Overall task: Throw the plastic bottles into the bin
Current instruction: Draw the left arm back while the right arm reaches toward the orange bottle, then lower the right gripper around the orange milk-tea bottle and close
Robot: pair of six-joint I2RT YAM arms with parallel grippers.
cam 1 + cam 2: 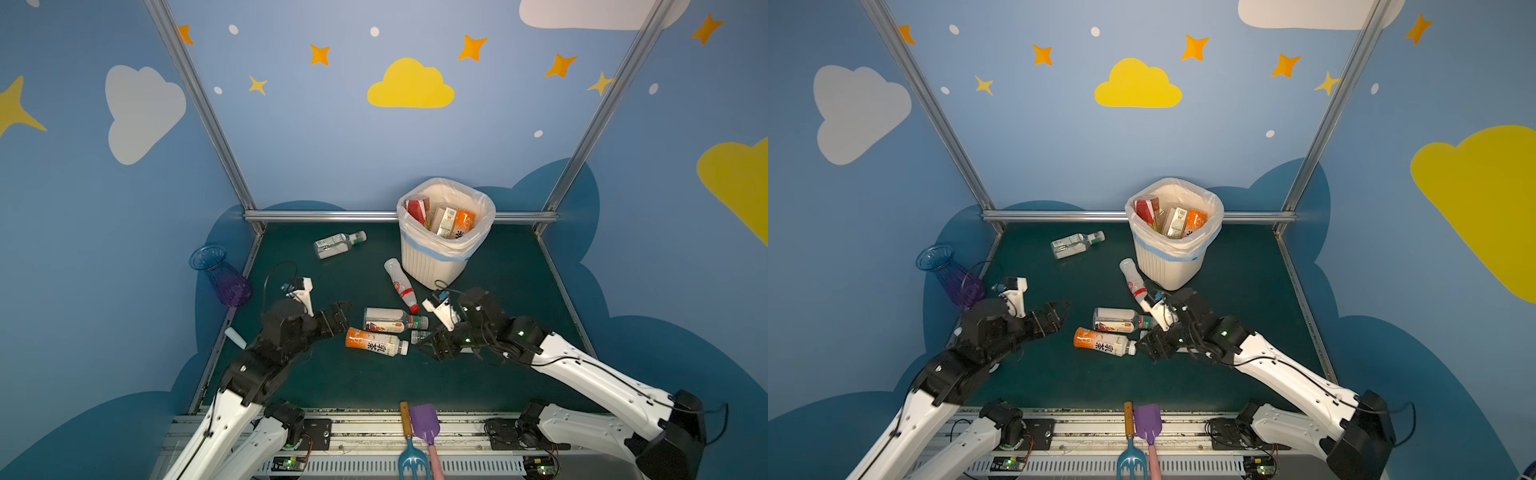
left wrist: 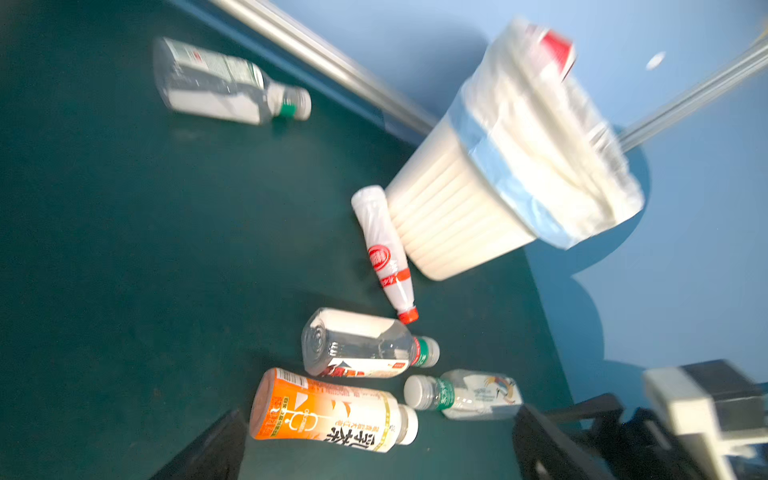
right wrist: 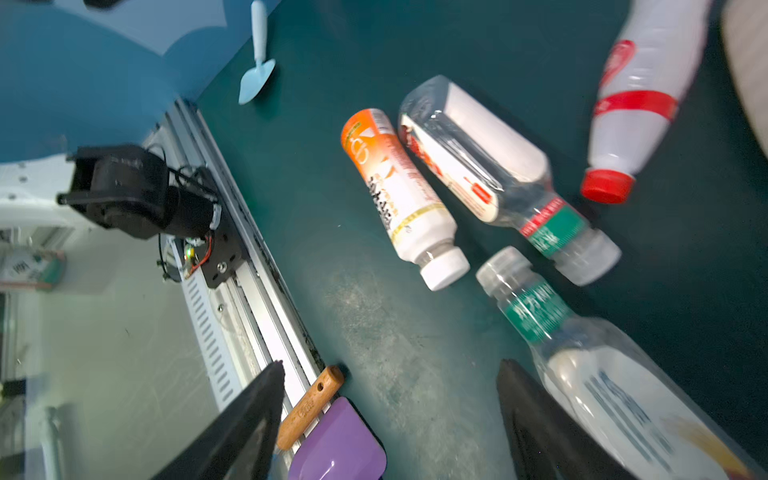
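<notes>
The cream ribbed bin [image 1: 432, 266] stands at the back right with several plastic bottles [image 1: 444, 220] inside. On the green mat lie an orange bottle [image 1: 376, 343], a clear bottle with a red-green neck band [image 1: 392, 319], a white red-capped bottle [image 1: 401, 284] against the bin, and a far clear bottle [image 1: 338, 244]. My left gripper [image 1: 343, 316] is open just left of the orange bottle [image 2: 332, 409], which lies ahead of its jaws. My right gripper [image 3: 390, 368] is open over bare mat. A small clear bottle [image 3: 623, 395] lies outside one of its fingers.
A blue-purple vase [image 1: 222, 274] leans at the left edge. A pale blue trowel [image 1: 235, 337] lies beside the left arm. A purple shovel [image 1: 426, 424] and a wooden-handled blue fork [image 1: 407, 440] rest on the front rail. An aluminium rail [image 1: 324, 215] bounds the back.
</notes>
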